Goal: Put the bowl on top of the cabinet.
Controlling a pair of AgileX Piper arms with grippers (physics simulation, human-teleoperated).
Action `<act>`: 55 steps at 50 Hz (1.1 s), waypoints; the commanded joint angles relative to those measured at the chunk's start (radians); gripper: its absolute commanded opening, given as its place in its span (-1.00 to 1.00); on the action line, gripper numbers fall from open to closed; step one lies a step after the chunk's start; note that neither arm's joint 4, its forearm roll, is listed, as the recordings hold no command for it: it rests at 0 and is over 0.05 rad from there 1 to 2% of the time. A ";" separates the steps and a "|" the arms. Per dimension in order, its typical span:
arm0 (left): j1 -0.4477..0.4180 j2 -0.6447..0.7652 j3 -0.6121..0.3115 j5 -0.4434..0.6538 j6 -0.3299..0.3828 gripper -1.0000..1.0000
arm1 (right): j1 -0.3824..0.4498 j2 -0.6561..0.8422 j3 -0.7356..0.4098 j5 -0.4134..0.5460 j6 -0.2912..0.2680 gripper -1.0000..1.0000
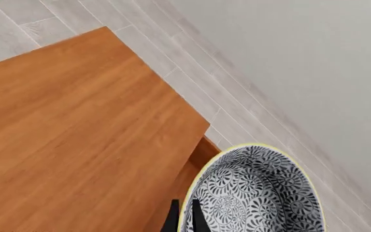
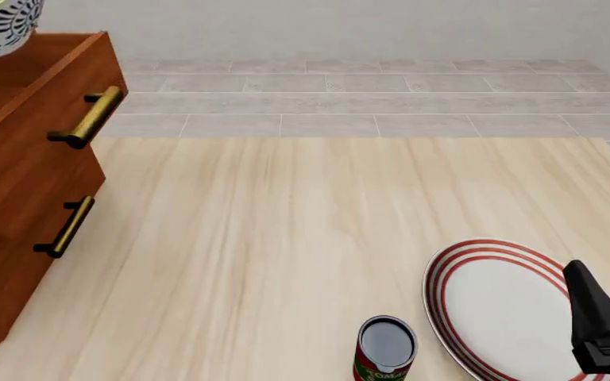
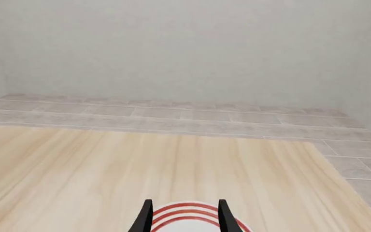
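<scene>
The bowl, empty, white with dense dark floral scrolls and a pale rim, hung above the cabinet top, its rim clamped by the left gripper. The right gripper stood apart over the bare red-ringed plate, beside a can.

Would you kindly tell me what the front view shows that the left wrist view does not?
Only the front view shows the plate, the can, the cabinet's brass handles and the right hand. Only the left wrist view shows the bowl's patterned inside and the left hand gripping its rim. Both show the bowl and the cabinet top.
</scene>
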 commanded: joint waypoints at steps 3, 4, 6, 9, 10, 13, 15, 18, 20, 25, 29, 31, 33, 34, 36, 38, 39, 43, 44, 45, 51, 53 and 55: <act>0.078 0.018 -0.032 0.021 -0.013 -1.00 | 0.001 0.001 0.000 -0.001 -0.001 1.00; 0.077 0.017 -0.036 0.026 -0.014 -1.00 | 0.000 0.001 0.000 -0.001 0.000 1.00; 0.090 0.020 -0.049 0.035 -0.013 -1.00 | 0.001 0.001 0.000 -0.001 -0.001 1.00; 0.105 0.026 -0.057 0.044 -0.023 -1.00 | 0.001 0.001 0.000 -0.002 -0.001 1.00; 0.112 0.025 -0.061 0.048 -0.019 -1.00 | 0.001 0.001 0.000 -0.002 -0.002 1.00; 0.140 0.031 -0.073 0.054 -0.021 -1.00 | 0.002 0.000 0.000 -0.002 -0.002 1.00; 0.139 0.034 -0.076 0.060 -0.022 -1.00 | 0.001 0.000 0.000 -0.002 -0.002 1.00; 0.150 0.034 -0.079 0.064 -0.034 -1.00 | 0.001 0.000 0.000 -0.003 -0.003 1.00; 0.171 0.037 -0.088 0.069 -0.037 -1.00 | 0.002 0.000 0.000 -0.003 -0.004 1.00; 0.199 0.043 -0.094 0.069 -0.039 -1.00 | 0.002 0.000 0.000 -0.003 -0.004 1.00; 0.230 0.049 -0.101 0.074 -0.043 -1.00 | 0.003 0.000 0.000 -0.003 -0.005 1.00; 0.234 0.047 -0.103 0.075 -0.047 -1.00 | 0.003 0.000 0.000 -0.003 -0.005 1.00; 0.243 0.047 -0.103 0.076 -0.056 -1.00 | 0.003 0.000 0.000 -0.003 -0.005 1.00; 0.250 0.049 -0.106 0.076 -0.054 -1.00 | 0.004 0.000 0.000 -0.003 -0.005 1.00; 0.261 0.052 -0.095 0.070 -0.065 -1.00 | 0.005 0.000 0.000 -0.002 -0.006 1.00; 0.261 0.051 -0.092 0.068 -0.068 -1.00 | 0.005 0.000 0.000 -0.002 -0.006 1.00; 0.266 0.052 -0.093 0.067 -0.067 -1.00 | 0.005 0.000 0.000 -0.002 -0.007 1.00; 0.275 0.052 -0.086 0.066 -0.082 -1.00 | 0.006 -0.001 0.000 -0.001 -0.008 1.00; 0.275 0.052 -0.085 0.066 -0.082 -1.00 | 0.006 -0.001 0.000 -0.001 -0.008 1.00; 0.279 0.049 -0.083 0.066 -0.085 -1.00 | 0.005 0.000 0.000 0.000 -0.008 1.00; 0.290 0.051 -0.072 0.058 -0.094 -1.00 | 0.005 -0.001 0.000 0.000 -0.009 1.00; 0.290 0.053 -0.069 0.055 -0.096 -1.00 | 0.005 -0.001 0.000 0.000 -0.010 1.00; 0.294 0.054 -0.067 0.055 -0.097 -1.00 | 0.005 -0.001 0.000 0.000 -0.010 1.00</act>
